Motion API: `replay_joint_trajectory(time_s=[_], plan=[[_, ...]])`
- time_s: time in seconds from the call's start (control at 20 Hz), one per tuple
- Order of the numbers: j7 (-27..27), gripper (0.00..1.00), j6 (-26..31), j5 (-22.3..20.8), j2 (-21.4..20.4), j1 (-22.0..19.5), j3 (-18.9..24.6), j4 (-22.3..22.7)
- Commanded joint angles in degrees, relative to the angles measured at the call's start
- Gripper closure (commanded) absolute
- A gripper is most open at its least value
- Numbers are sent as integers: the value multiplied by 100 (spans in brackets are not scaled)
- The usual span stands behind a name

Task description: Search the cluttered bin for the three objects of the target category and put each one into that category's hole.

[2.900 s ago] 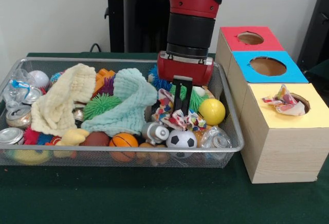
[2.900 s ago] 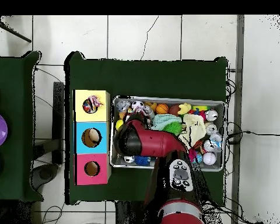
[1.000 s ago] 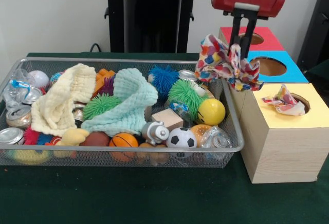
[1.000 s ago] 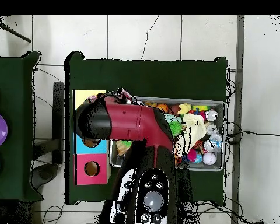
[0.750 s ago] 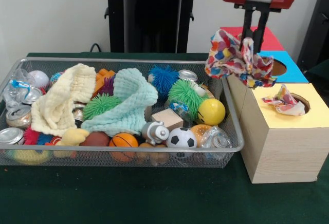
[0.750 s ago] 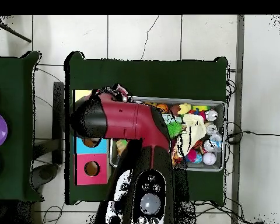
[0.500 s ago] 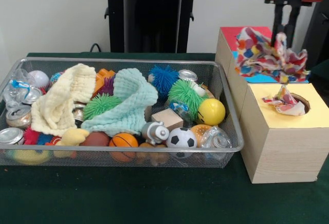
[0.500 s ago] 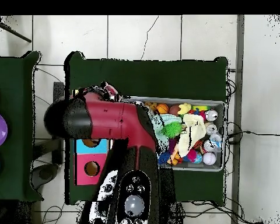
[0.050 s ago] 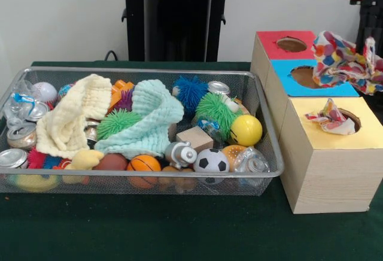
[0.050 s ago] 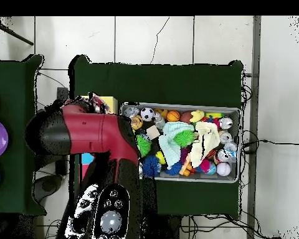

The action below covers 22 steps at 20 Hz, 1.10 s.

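**Materials and finishes: bin, boxes, contents**

Wire mesh bin [image 9: 143, 184]: bright metal, fine open weave. Boxes [image 9: 323, 165]: pale wood-grain sides, matt coloured tops. Patterned cloth [image 9: 344, 60], held up at right: thin printed fabric, crumpled. Second cloth [image 9: 328, 119] in the yellow box's hole: same kind. Cream cloth [image 9: 69, 117] and mint cloth [image 9: 149, 117]: soft, nubby weave. Yellow ball [image 9: 246, 130]: smooth, slightly glossy. Green spiky ball [image 9: 216, 109]: rubbery bristles. Block [image 9: 194, 138]: bare wood. Cans [image 9: 18, 136] at left: shiny metal. Table cover [image 9: 179, 225]: matt green cloth.
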Motion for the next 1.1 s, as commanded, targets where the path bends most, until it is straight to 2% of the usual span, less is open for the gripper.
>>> replay_joint_trajectory(time_s=[0.05, 0.2, 0.65, 1.1], plan=[[1820, 100, 268, 283, 579, 54, -127, 123], [1716, 100, -74, 352, 715, 21, -78, 291], [1720, 100, -548, 215, 1166, 130, -328, 335], [1789, 100, -821, 367, 1727, 277, -484, 88]])
